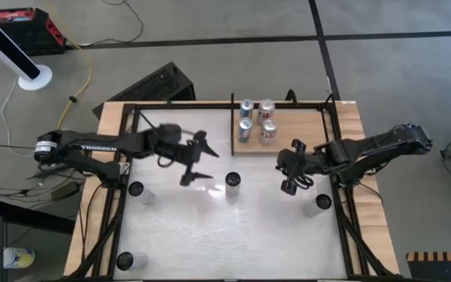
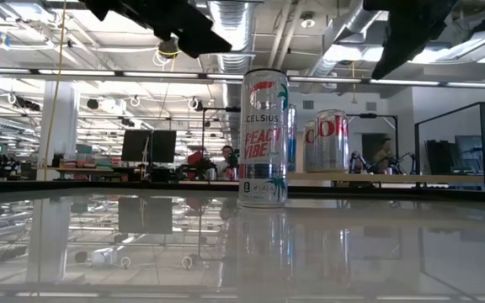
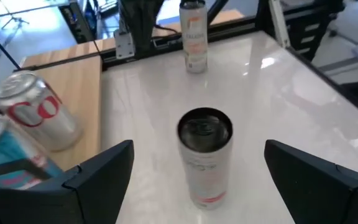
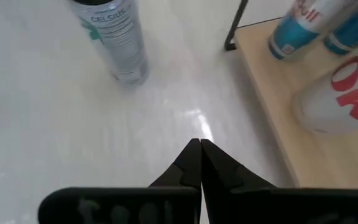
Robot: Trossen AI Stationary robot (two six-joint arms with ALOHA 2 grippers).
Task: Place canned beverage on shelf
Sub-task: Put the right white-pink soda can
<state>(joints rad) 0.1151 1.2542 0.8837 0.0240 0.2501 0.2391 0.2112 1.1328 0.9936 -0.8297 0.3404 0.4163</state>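
Several cans stand upright on the tan wood shelf (image 1: 292, 135) at the table's far side. A slim Celsius can (image 1: 232, 182) stands upright on the white table near its middle, also in the low view (image 2: 263, 139). My left gripper (image 1: 210, 164) hovers open just left of this can and above it; in the left wrist view the can (image 3: 205, 155) shows between and beyond the spread fingers, untouched. My right gripper (image 1: 286, 168) is shut and holds nothing, right of the can and near the shelf's near edge; its wrist view shows the can (image 4: 114, 37) ahead.
More cans stand on the table: near left (image 1: 136, 190), front left (image 1: 125, 261) and right (image 1: 319, 204). Black rails (image 1: 233, 125) edge the shelf and the table. On the shelf, a Coke can (image 3: 36, 112) stands close to my left gripper.
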